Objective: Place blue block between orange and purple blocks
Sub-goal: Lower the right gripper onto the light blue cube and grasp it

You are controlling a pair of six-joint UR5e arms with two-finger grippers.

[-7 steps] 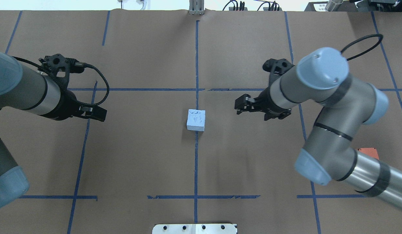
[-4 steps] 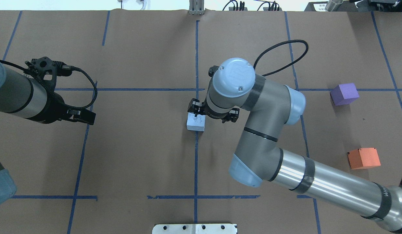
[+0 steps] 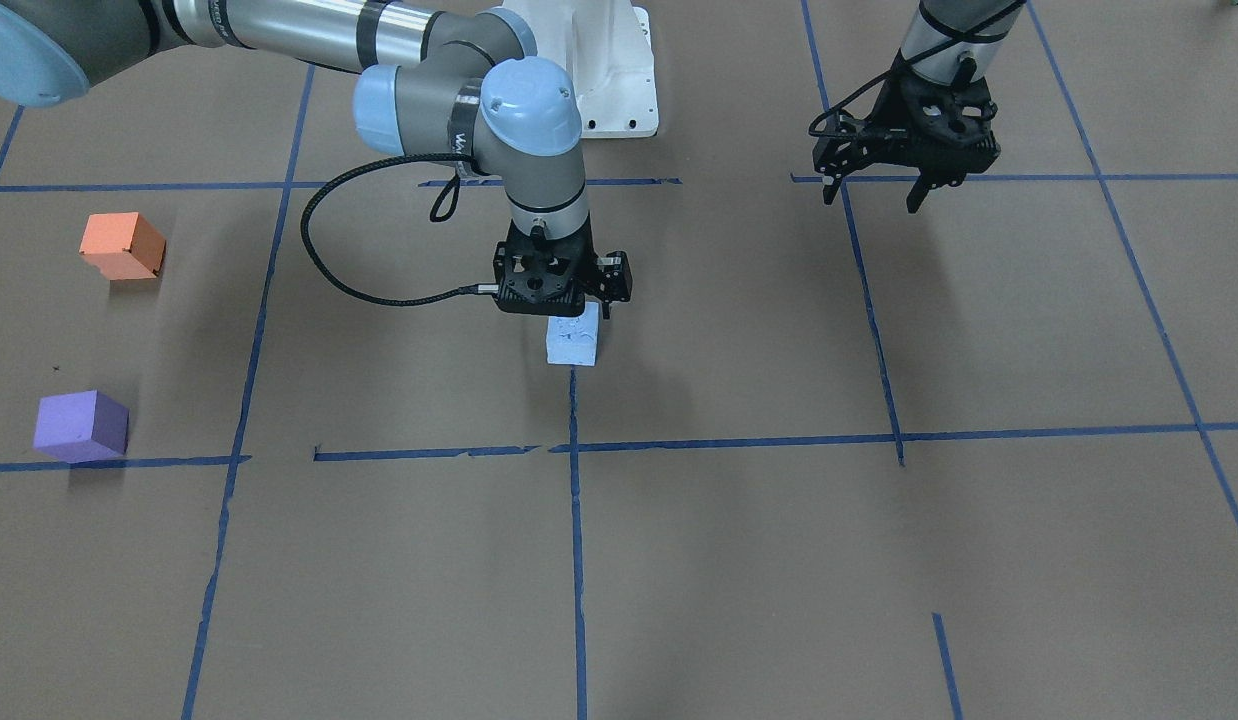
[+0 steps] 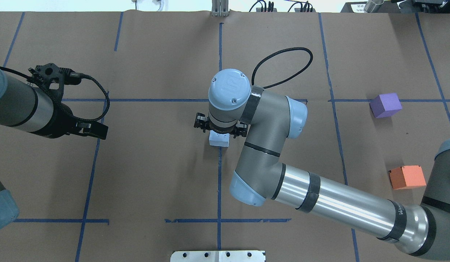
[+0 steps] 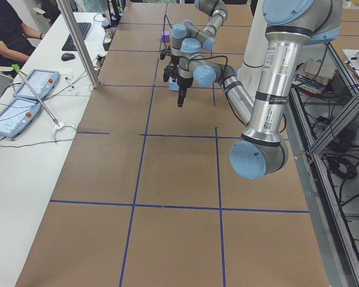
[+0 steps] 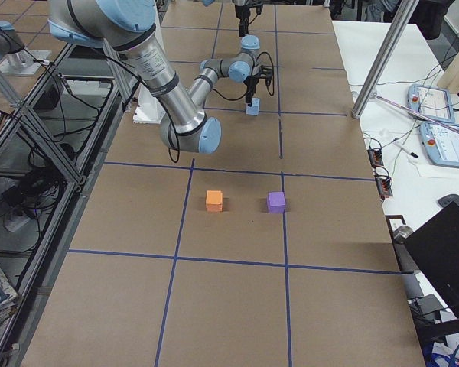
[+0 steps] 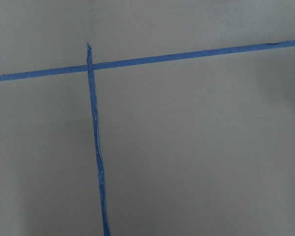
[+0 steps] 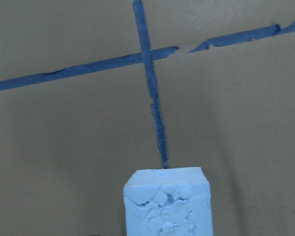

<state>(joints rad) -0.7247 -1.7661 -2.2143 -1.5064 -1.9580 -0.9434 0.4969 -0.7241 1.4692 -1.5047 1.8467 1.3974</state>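
Blue block [image 3: 572, 342]: sits on the bench [image 3: 779, 560] at its centre, on a blue tape line, top face chipped and cracked.
Right gripper [image 3: 573, 312]: points straight down right over the blue block, fingers apart, one finger just beside the block's upper edge.
Left gripper [image 3: 872, 200]: hovers over bare bench well away from the blocks, fingers spread, holding nothing.
Orange block [image 3: 124, 245]: far out on the robot's right side.
Purple block [image 3: 79, 425]: near the orange one, with an open gap between them.
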